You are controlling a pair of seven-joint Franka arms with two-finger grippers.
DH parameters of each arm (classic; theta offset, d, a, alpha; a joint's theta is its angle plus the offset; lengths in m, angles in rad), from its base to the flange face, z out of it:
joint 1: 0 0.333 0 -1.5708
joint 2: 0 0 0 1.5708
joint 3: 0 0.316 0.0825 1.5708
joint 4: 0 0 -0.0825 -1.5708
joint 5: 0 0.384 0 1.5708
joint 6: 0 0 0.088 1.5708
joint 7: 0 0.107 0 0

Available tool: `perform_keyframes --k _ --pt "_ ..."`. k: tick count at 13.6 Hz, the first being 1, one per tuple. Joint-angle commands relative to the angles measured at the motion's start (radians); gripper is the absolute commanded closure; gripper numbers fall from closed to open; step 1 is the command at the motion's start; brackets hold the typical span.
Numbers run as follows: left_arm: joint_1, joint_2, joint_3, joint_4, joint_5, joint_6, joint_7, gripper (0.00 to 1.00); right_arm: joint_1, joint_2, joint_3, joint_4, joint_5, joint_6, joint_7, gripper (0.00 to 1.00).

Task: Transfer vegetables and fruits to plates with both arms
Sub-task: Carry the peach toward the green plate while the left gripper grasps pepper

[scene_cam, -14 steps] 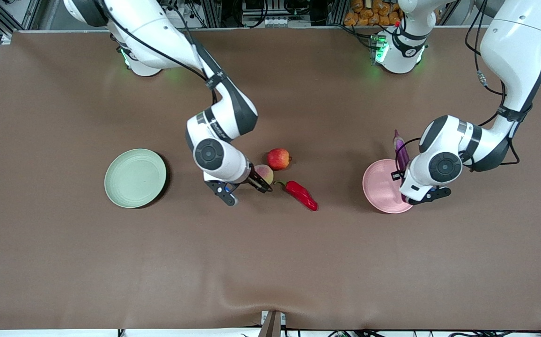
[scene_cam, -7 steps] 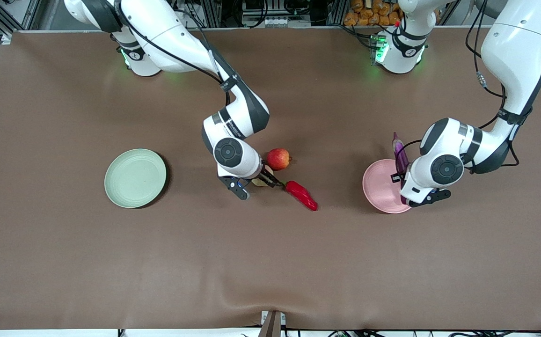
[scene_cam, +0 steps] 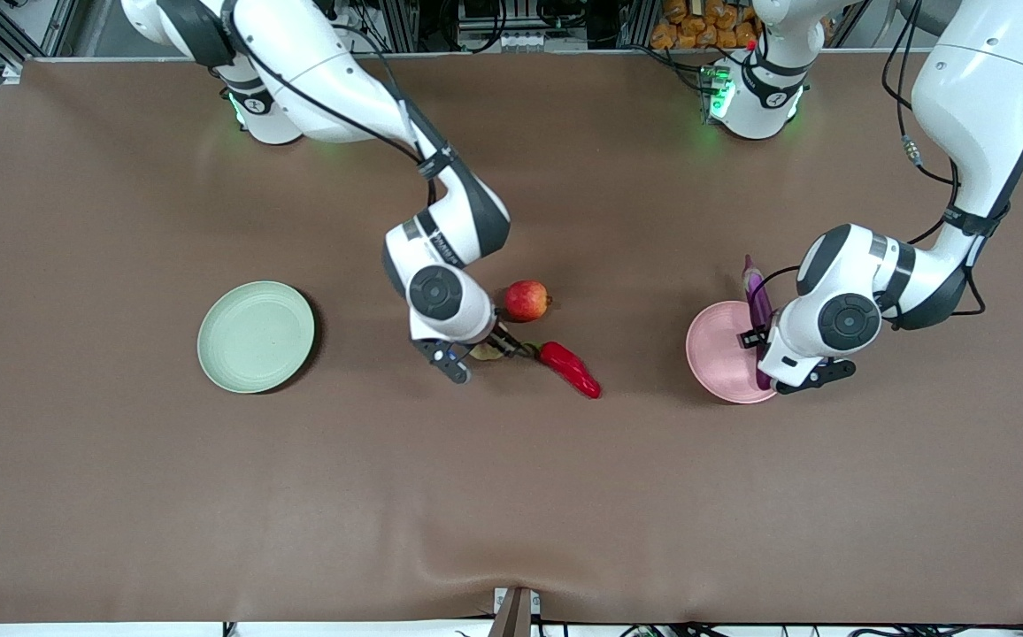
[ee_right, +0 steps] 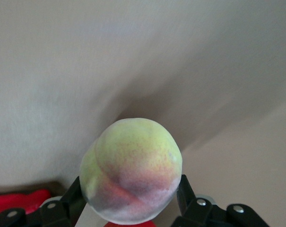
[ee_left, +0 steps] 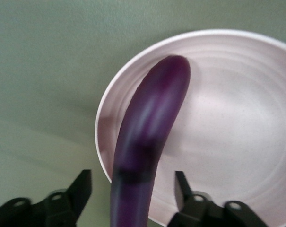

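The purple eggplant (scene_cam: 755, 301) lies across the rim of the pink plate (scene_cam: 715, 358), its stem end sticking out toward the robots' bases. My left gripper (scene_cam: 768, 358) stands open around it. In the left wrist view both fingers (ee_left: 83, 182) stand clear of the eggplant (ee_left: 152, 118), whose round tip is over the pink plate (ee_left: 237, 118). My right gripper (scene_cam: 479, 352) is shut on the peach (ee_right: 131, 165), beside the red chili pepper (scene_cam: 570, 368). The red apple (scene_cam: 526, 301) sits a little farther from the front camera. The green plate (scene_cam: 256, 336) lies bare toward the right arm's end.
The chili pepper's stem end lies close to the right gripper's fingers, and a strip of the pepper (ee_right: 20, 201) shows red in the right wrist view. Brown cloth covers the whole table (scene_cam: 511, 495).
The right arm moved over the peach toward the chili, and its fingers closed on the peach. The left gripper opened and let go of the eggplant on the pink plate.
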Motion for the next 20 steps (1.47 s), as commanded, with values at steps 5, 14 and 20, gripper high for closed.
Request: perform_keyframes --k 5,14,20 --pt "-0.096 0.014 -0.021 0.127 -0.089 -0.001 -0.17 0.0 -0.334 -0.108 0.006 0.199 -0.022 -0.665 -0.436 1.0" --pt "-0.473 0.277 0.025 0.465 -0.138 0.101 -0.865 0.0 -0.513 -0.454 -0.069 -0.555 -0.18 -0.189 -1.14 1.0" --pt "-0.644 0.32 0.157 0.466 -0.14 0.255 -1.023 0.0 -0.539 -0.445 -0.172 -0.718 -0.142 -0.002 -1.418 1.0"
